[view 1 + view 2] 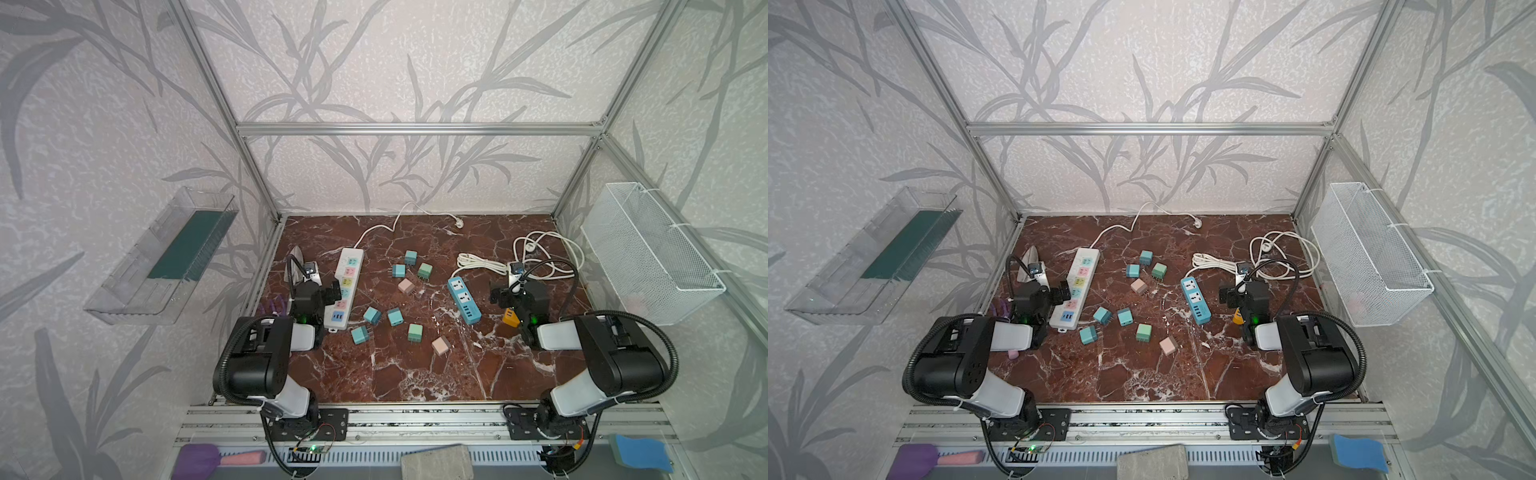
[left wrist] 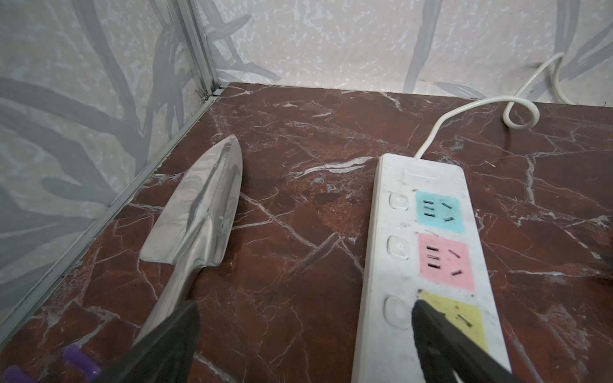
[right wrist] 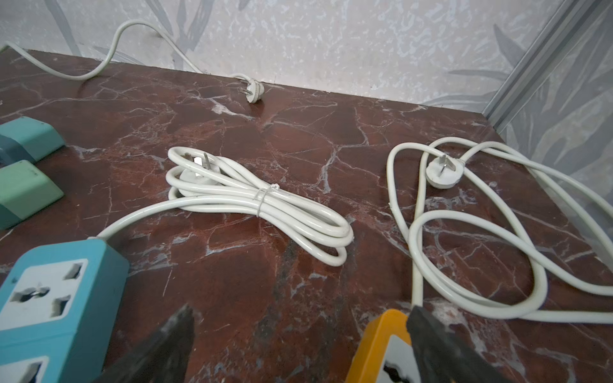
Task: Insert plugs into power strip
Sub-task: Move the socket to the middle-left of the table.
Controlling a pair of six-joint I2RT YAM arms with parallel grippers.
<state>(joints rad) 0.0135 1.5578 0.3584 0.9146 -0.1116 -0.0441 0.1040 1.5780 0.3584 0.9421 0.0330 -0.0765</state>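
9 plugs point(image 1: 415, 332) lie between spread left hand point(image 2: 303, 310) and right hand point(image 3: 300, 313), seemingly untouched.

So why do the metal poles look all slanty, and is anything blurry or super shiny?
In both top views the wide lens makes the frame posts splay outward; in the left wrist view the metal trowel mirrors the wall and the fingers close to the lens look soft; in the right wrist view the fingers are dark and blurry too.
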